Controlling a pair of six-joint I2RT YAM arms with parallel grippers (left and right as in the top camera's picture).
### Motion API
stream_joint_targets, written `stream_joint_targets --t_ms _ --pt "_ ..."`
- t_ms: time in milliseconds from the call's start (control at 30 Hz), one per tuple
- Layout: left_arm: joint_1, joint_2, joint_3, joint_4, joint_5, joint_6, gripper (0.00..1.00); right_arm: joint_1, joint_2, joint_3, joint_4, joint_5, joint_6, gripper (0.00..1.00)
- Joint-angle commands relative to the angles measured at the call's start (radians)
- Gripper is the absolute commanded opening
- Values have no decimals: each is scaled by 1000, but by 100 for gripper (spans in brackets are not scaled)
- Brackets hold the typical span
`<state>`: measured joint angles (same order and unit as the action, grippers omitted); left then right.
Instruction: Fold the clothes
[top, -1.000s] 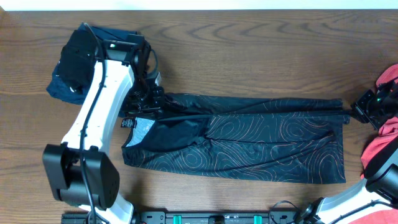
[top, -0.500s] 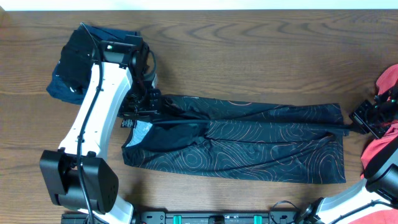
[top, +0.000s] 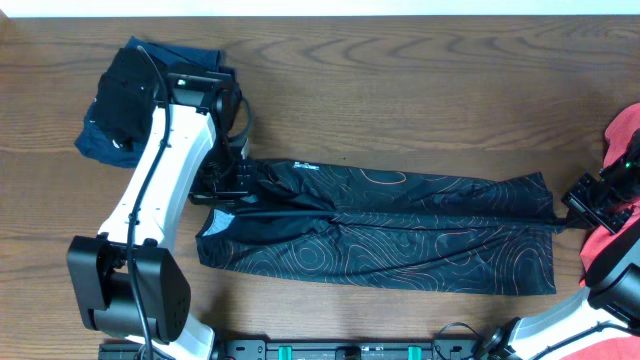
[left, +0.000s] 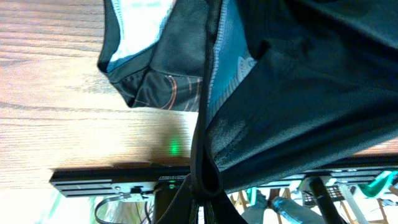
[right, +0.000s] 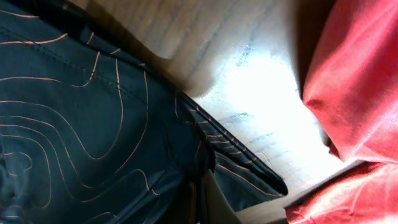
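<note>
Observed from the table's edge: the black shirt (top: 400, 235) lies stretched on the wooden table (top: 400, 80), its long axis running side to side, from just beside the left arm to just short of the right edge. The left gripper (top: 232, 180) sits at the shirt's left end about midway between the far and near edges, jaws pressed together on a bunched fold of dark cloth; the left wrist view shows a seam of the shirt (left: 280, 93) running straight down into the pinch. The right gripper (top: 568, 205) is at the opposite end, also closed, nipping the shirt about midway along its right end, with the hem visibly drawn into its jaws. The cloth between the two grips forms a taut ridge across the middle, while the rest of the shirt lies on both the far side and the near side, toward the robot's base. Judgement: the coming move turns on this, since the held edge is parallel to the long axis and the body lies both farther and nearer than the jaws, so both arms would have to carry the edge in step (neither arm is nearer; each holds its own end). Also present: a navy garment (top: 100, 140) heaped behind the left arm, well apart from the work, and a coral-red garment (top: 615, 245) just beside the right gripper, a possible snag.
</note>
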<state>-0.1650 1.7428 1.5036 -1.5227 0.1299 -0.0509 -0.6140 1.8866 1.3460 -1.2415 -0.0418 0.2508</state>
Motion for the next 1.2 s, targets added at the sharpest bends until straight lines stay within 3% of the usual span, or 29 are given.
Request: stream_joint_targets --t_ms 0,167,233,400,433,533,633,667,867,1033,1167 --pt "3 -11 -14 -11 -49 12 6 -10 -24 6 -12 85 -13 1" --pt "3 -11 -14 -21 -79 8 6 -10 -24 6 -45 116 -13 1" --pt "3 -11 -14 -21 -79 8 15 -10 -24 6 -45 120 -13 2" --pt "3 -11 -14 -27 -79 9 16 -9 -24 6 -60 121 -13 6" --pt "3 -11 -14 -28 -79 9 16 -9 -24 6 -63 121 -13 9" --pt "3 -11 -14 -24 -79 8 17 -9 -24 6 -68 121 -13 34" --pt "3 -11 -14 5 -77 -16 36 -9 -24 6 -67 119 -13 39" --pt "3 -11 -14 25 -55 -18 48 -9 -24 6 -58 104 -13 41" --pt "0 -11 -54 128 125 -18 53 -6 -24 6 10 -169 -95 42" --pt "0 -11 -227 257 150 -83 53 8 -24 6 45 -427 -216 42" --pt "0 -11 -381 442 245 -90 53 21 -24 6 69 -481 -218 42"
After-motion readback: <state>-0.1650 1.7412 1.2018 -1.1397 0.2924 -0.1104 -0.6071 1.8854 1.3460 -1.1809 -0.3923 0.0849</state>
